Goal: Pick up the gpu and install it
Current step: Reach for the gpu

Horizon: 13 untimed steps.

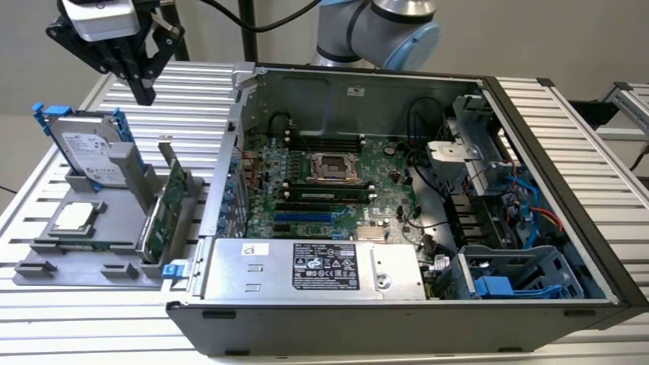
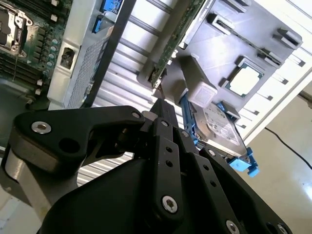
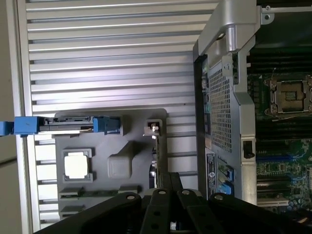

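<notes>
- The gripper hangs high over the grey parts holder, jaws clenched on nothing.
- The gpu stands on edge in that holder, well below the jaws.

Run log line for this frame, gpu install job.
phase: pre-grasp | gripper: shut, empty, above grey plastic parts holder | thin green rectangular gpu card: upright in holder, untouched | install: not done

Exterior view is looking down obliquely into the case, mid-range; first wrist view is looking straight down on the tray, second wrist view obliquely; all are sharing both
</notes>
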### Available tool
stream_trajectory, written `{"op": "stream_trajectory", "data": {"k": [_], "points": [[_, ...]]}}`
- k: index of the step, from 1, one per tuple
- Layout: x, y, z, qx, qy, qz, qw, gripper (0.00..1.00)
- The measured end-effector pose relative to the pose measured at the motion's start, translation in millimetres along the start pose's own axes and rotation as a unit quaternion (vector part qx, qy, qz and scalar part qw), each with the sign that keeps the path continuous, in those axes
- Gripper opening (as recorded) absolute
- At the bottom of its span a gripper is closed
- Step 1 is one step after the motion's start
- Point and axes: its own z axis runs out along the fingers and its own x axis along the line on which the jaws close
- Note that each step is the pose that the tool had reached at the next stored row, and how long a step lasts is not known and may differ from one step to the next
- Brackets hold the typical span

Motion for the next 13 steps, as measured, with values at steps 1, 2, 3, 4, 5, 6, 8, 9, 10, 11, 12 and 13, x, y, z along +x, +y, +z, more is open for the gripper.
{"op": "stream_trajectory", "data": {"k": [1,2,3,4,5,6,8,9,10,11,12,13], "points": [[0.0,-0.5,0.0,0.0,0.0,0.0,1.0,0.0],[0.0,-1.0,0.0,0.0,0.0,0.0,1.0,0.0],[-0.1,-1.5,0.0,0.0,0.0,0.0,1.0,0.0],[-0.2,-2.0,-0.1,0.0,0.0,0.0,1.0,0.0],[-0.2,-2.5,-0.1,0.0,0.0,0.0,1.0,0.0],[-0.2,-3.0,-0.2,0.0,0.0,0.0,1.0,0.0],[-0.2,-3.9,-0.2,0.0,0.0,0.0,1.0,0.0],[-0.3,-4.4,-0.2,0.0,0.0,0.0,1.0,0.0],[-0.3,-4.8,-0.2,0.0,0.0,0.0,1.0,0.0],[-0.3,-5.2,-0.3,0.0,0.0,0.0,1.0,0.0],[-0.4,-5.7,-0.3,0.0,0.0,0.0,1.0,0.0],[-0.4,-6.1,-0.3,0.0,0.0,0.0,1.0,0.0]]}}
